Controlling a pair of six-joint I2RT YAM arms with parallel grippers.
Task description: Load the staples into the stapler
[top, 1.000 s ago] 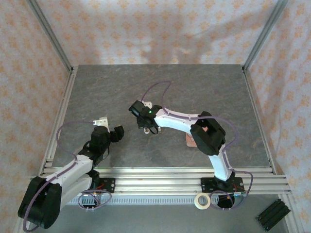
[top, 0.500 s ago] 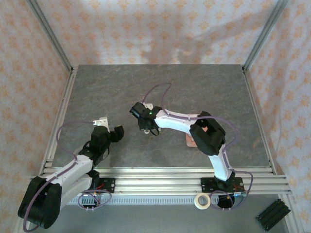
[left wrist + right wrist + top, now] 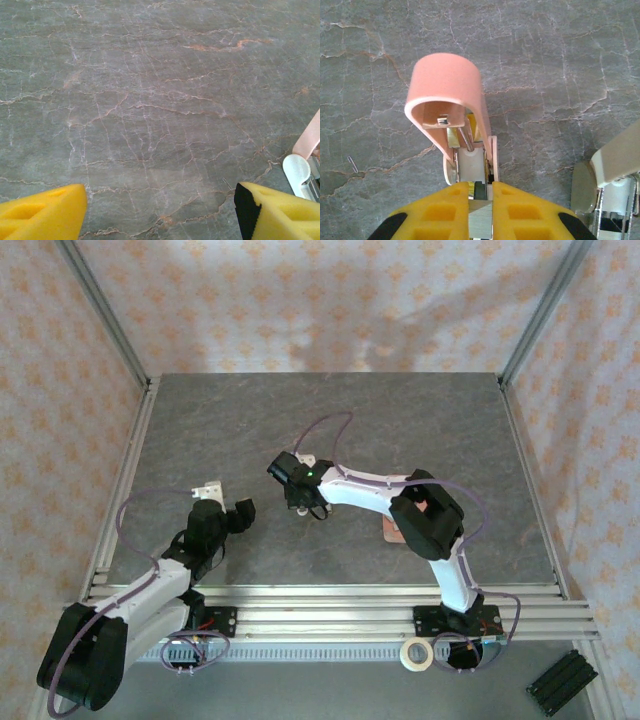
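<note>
A pink stapler (image 3: 447, 80) stands on the grey table with its lid swung up, baring the spring and white channel below. My right gripper (image 3: 481, 187) hangs just above the channel's near end. It is shut on a silvery strip of staples (image 3: 481, 217) held between the yellow fingers. From above, the right gripper (image 3: 300, 502) is at the table's middle, over the stapler. My left gripper (image 3: 243, 512) sits to its left, open and holding nothing. In the left wrist view the gripper (image 3: 160, 210) is low over bare table. One loose staple (image 3: 227, 183) lies near its right finger.
The loose staple (image 3: 353, 164) lies left of the stapler. A beige and metal piece (image 3: 612, 172) stands at the right edge of the right wrist view. A pink strip with a white rounded end (image 3: 300, 170) is at the right edge of the left wrist view. A small pink block (image 3: 391, 531) lies by the right arm.
</note>
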